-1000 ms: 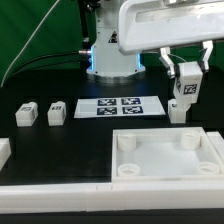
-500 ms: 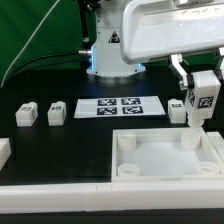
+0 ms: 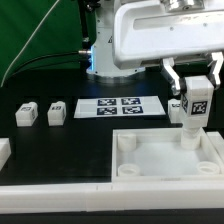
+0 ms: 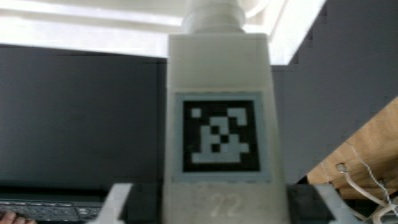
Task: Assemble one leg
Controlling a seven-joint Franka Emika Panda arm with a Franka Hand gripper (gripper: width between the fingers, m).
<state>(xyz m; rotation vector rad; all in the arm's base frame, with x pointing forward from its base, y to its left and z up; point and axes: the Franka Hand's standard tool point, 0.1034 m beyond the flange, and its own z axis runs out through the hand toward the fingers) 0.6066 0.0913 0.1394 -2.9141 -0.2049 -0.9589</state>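
Observation:
My gripper (image 3: 193,88) is shut on a white leg (image 3: 192,112) with a black-and-white tag. It holds the leg upright over the far right corner of the large white panel (image 3: 165,158). The leg's lower end reaches down near the corner socket (image 3: 189,141); I cannot tell whether it touches. In the wrist view the leg (image 4: 221,110) fills the middle, its tag facing the camera, with a finger (image 4: 135,205) on each side. Two more legs (image 3: 26,113) (image 3: 56,112) stand at the exterior view's left. Another white block (image 3: 177,108) sits behind the held leg.
The marker board (image 3: 118,106) lies flat between the loose legs and the gripper. A white block (image 3: 4,152) sits at the exterior view's left edge. A long white bar (image 3: 60,200) runs along the front. The robot base (image 3: 110,60) stands behind.
The gripper with the leg has moved toward the exterior view's camera, bringing the leg's lower end to the panel's far right corner.

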